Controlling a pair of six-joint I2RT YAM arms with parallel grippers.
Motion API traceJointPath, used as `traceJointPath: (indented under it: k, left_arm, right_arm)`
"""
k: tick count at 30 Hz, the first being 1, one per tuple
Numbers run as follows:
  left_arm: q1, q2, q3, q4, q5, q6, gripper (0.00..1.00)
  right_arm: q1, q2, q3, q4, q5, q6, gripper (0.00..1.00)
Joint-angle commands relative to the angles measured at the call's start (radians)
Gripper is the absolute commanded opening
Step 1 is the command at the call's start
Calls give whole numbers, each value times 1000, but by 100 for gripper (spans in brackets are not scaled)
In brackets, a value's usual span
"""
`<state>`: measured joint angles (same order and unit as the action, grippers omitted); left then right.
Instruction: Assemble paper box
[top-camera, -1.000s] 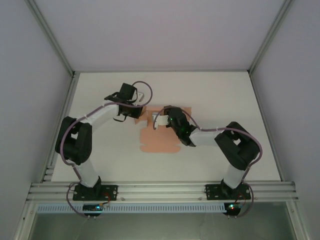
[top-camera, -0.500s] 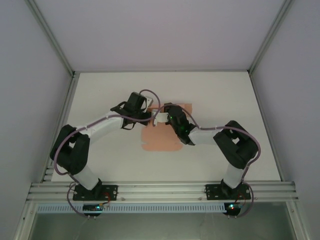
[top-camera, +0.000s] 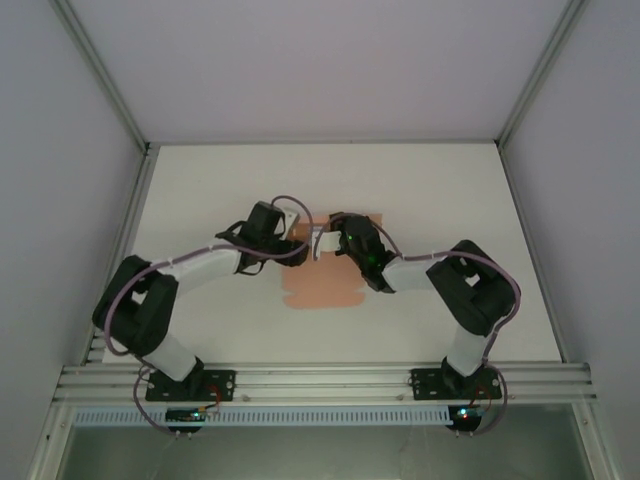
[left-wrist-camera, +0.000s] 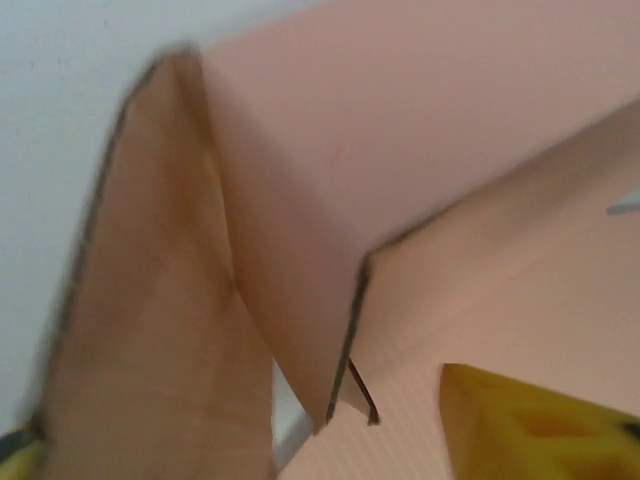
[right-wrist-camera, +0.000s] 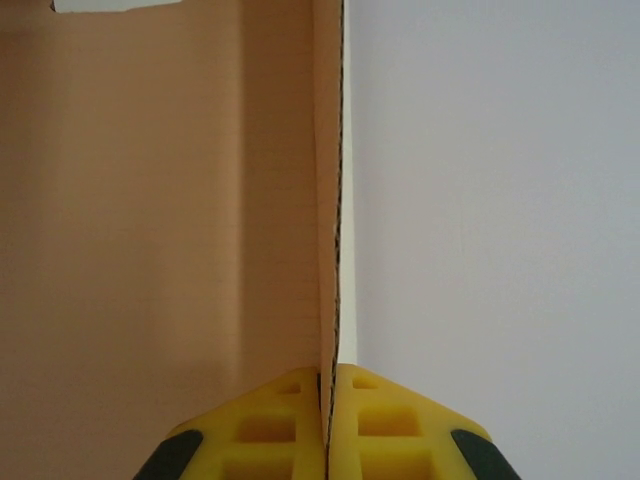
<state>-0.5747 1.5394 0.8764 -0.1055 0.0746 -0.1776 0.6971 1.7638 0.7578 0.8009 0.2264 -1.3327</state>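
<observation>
The paper box (top-camera: 322, 291) is a salmon-pink card sheet lying flat mid-table, with one wall raised at its far end. My right gripper (top-camera: 333, 241) is shut on that upright wall (right-wrist-camera: 328, 200), and its yellow pads (right-wrist-camera: 290, 430) pinch the card's edge. My left gripper (top-camera: 300, 236) sits just left of it, almost touching. In the left wrist view a folded-up flap (left-wrist-camera: 160, 330) and a side panel (left-wrist-camera: 330, 170) stand close ahead. The left gripper (left-wrist-camera: 240, 425) is open, with one yellow finger (left-wrist-camera: 540, 430) at the lower right and the flap between the fingers.
A white tabletop (top-camera: 450, 200) is ringed by pale walls and aluminium posts (top-camera: 100, 80). The arm bases are bolted to a rail (top-camera: 320, 382) at the near edge. Both forearms reach inward and meet over the far part of the sheet.
My left arm has swung right and slightly nearer, ending beside the right gripper at the raised wall. Its jaws went from shut to open. The right gripper kept its grip.
</observation>
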Motion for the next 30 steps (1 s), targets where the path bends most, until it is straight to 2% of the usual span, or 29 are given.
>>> traceJointPath:
  k: [1,5,9,11,14,16,25,28,30]
  left_arm:
    - [34,-132,-19,-8,8,-36,99]
    - [84,-269,-40,-62,-3,-74,100]
    - [212,-340,-40,-117,-66,-174,100]
    - [302,-318,-32,-132,-66,-221,99]
    - [407,-211,14,-136,-69,-248,99]
    - [442,-116,66,-135,-71,-255,99]
    - [454,235,283,-55,83,-208,100]
    - [447,284,311,-35,188,-173,93]
    - [430,277,288,-1,232,-148,93]
  right_arm:
    - [-19,53,12,96,-22,-87,0]
    - [-29,81,24,149,-40,-133,0]
    - [-37,112,70,208,-11,-144,0]
    - [-38,151,112,262,45,-149,0]
    - [-47,207,120,373,27,-197,0]
    - [-48,214,132,334,14,-189,0]
    - [-52,263,160,307,-1,-178,0]
    - [-55,268,162,292,6,-164,0]
    - [-56,279,165,300,10,-167,0]
